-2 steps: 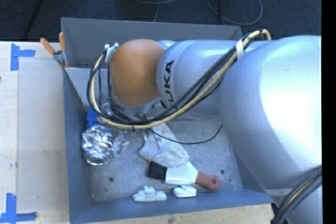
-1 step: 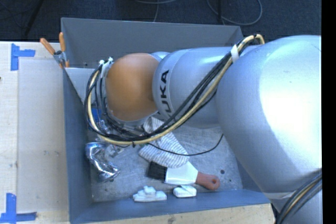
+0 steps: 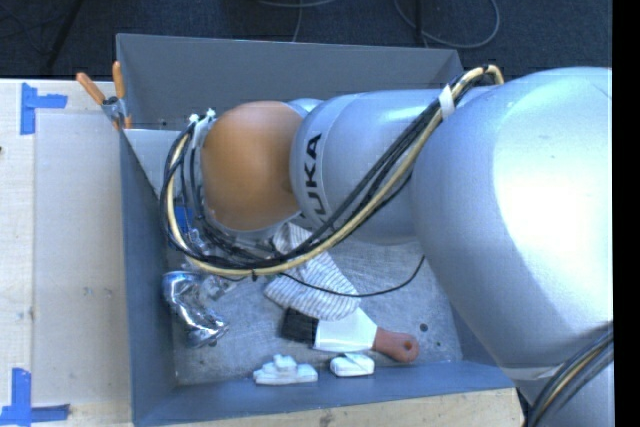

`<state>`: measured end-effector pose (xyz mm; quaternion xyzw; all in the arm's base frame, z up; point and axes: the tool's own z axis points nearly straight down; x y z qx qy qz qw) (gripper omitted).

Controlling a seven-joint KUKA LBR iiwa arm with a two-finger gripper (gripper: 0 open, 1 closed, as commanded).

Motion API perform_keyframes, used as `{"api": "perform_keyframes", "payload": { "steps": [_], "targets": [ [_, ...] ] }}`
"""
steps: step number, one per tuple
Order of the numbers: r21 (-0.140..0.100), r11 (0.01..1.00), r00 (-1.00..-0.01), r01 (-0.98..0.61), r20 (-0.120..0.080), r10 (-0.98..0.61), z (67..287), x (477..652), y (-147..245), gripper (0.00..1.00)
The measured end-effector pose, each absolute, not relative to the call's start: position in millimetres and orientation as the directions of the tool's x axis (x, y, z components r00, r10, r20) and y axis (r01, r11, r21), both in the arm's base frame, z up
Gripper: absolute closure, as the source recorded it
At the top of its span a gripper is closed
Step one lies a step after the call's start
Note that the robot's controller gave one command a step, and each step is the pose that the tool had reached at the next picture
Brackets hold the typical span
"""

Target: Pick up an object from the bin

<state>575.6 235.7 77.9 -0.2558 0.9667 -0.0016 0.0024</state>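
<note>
My gripper [image 3: 214, 241] shows as a bit of metal body under the arm's orange cover, low in the left part of the bin. Just in front of it lies a shiny, crumpled silver thing [image 3: 192, 306] near the front left corner. A striped grey and white cloth [image 3: 308, 281] lies to the gripper's right, partly under the arm. In front of the cloth is a brush [image 3: 342, 335] with black bristles, a white body and a reddish-brown handle.
Two small white pieces [image 3: 285, 372] [image 3: 352, 365] lie along the bin's front wall. The big grey arm and its cables cover the right and middle of the bin. The left wall is close beside the gripper.
</note>
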Motion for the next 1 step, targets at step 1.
{"api": "perform_keyframes", "payload": {
  "steps": [1],
  "targets": [
    [0.000, 0.834, -0.834, -0.552, -0.004, -0.552, 217.2, 582.9, 227.7, 1.00]
  ]
}}
